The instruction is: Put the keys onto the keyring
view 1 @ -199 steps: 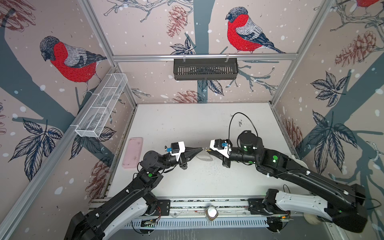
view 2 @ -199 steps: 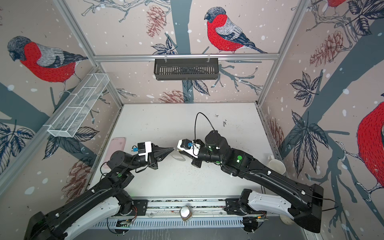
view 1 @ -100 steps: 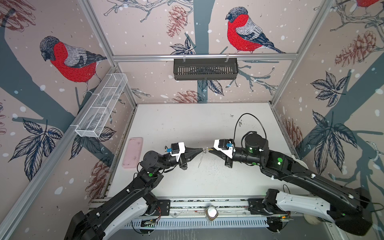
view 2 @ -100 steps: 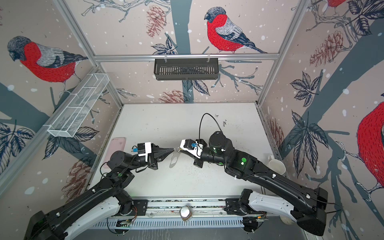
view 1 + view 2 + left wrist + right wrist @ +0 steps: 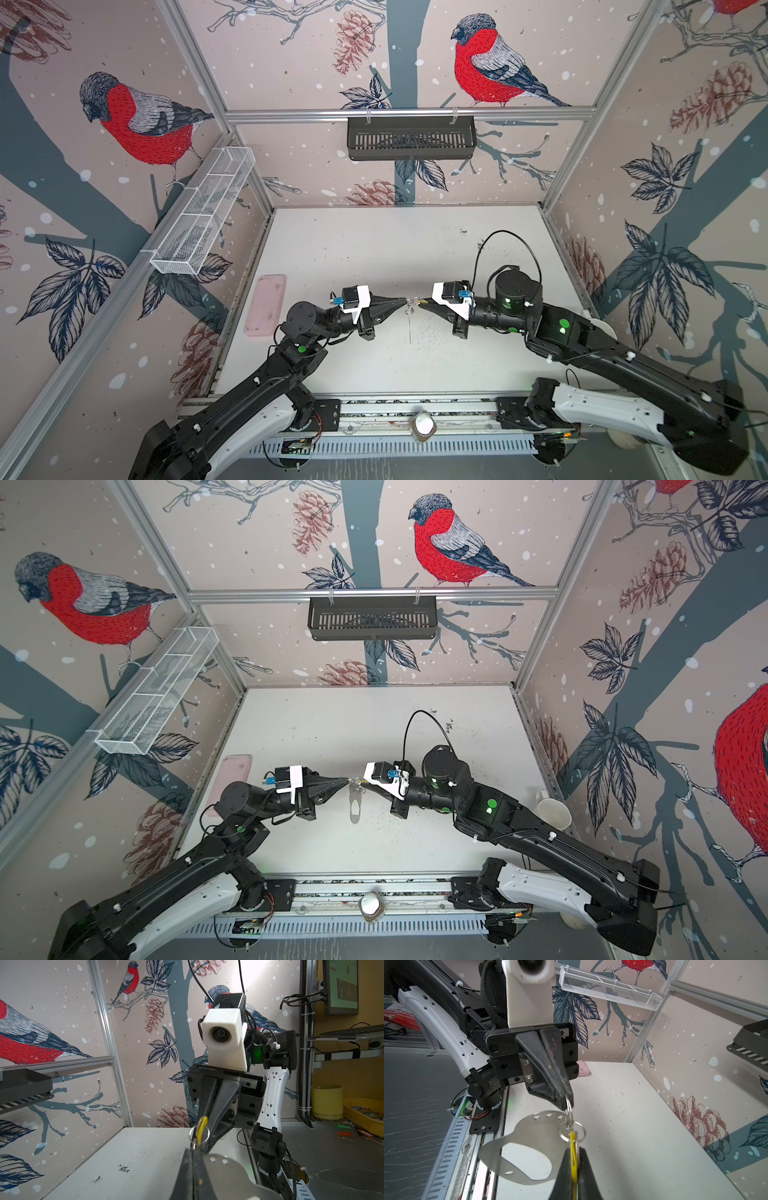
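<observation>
My two grippers meet tip to tip above the middle of the table (image 5: 374, 249). The left gripper (image 5: 404, 300) (image 5: 347, 780) (image 5: 194, 1149) is shut on a small metal ring (image 5: 569, 1112) of the keyring. The keyring (image 5: 529, 1130) (image 5: 224, 1172), a flat grey plate with a big cutout, hangs from that ring. In the top left view it shows edge-on (image 5: 410, 326) (image 5: 354, 806). The right gripper (image 5: 420, 302) (image 5: 365, 783) (image 5: 574, 1150) is shut on the yellow tag (image 5: 572, 1159) (image 5: 202, 1125) of a key. The tag's larger ring (image 5: 571, 1130) (image 5: 198, 1134) overlaps the small one.
A pink tray (image 5: 266, 303) (image 5: 232, 771) lies at the table's left edge. A white wire basket (image 5: 203, 216) hangs on the left wall. A black basket (image 5: 411, 137) hangs on the back wall. A white cup (image 5: 552, 812) stands outside, right of the table.
The right gripper has drawn a little to the right. The keyring plate has turned from showing its broad face to hanging edge-on in the top left view between the tips. Both grippers stayed shut.
</observation>
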### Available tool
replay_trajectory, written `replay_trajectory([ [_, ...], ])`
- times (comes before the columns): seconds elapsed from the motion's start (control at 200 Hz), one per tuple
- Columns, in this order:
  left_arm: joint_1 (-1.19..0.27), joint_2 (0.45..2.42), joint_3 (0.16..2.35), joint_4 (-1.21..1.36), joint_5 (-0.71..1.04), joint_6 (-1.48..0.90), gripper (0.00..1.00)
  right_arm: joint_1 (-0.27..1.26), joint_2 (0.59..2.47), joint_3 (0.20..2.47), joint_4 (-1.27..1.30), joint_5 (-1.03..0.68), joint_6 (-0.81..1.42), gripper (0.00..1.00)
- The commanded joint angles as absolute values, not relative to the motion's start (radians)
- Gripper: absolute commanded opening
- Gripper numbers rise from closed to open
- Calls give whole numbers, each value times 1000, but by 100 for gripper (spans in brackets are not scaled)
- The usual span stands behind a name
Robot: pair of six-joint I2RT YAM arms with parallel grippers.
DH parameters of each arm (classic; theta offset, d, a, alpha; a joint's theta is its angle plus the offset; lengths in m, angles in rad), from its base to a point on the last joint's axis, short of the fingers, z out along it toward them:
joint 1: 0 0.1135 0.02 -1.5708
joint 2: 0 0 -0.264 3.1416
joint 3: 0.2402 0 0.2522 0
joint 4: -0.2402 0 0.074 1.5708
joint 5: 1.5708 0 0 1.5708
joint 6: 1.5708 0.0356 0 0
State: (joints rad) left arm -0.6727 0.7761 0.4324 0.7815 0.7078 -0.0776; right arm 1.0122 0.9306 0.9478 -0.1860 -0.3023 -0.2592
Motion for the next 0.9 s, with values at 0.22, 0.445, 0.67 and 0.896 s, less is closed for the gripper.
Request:
replay_trajectory([
  [0.22, -669, 774, 437, 818, 688, -83, 0, 1012, 923, 937, -127, -264, -229, 21],
  [0.445, -669, 772, 438, 815, 683, -81, 0, 1012, 919, 936, -126, -260, -225, 26],
  [0.67, -667, 770, 440, 807, 676, -76, 0, 1012, 911, 934, -119, -253, -216, 34],
  [0.896, -667, 767, 441, 795, 639, -64, 0, 1012, 895, 933, -108, -246, -212, 39],
])
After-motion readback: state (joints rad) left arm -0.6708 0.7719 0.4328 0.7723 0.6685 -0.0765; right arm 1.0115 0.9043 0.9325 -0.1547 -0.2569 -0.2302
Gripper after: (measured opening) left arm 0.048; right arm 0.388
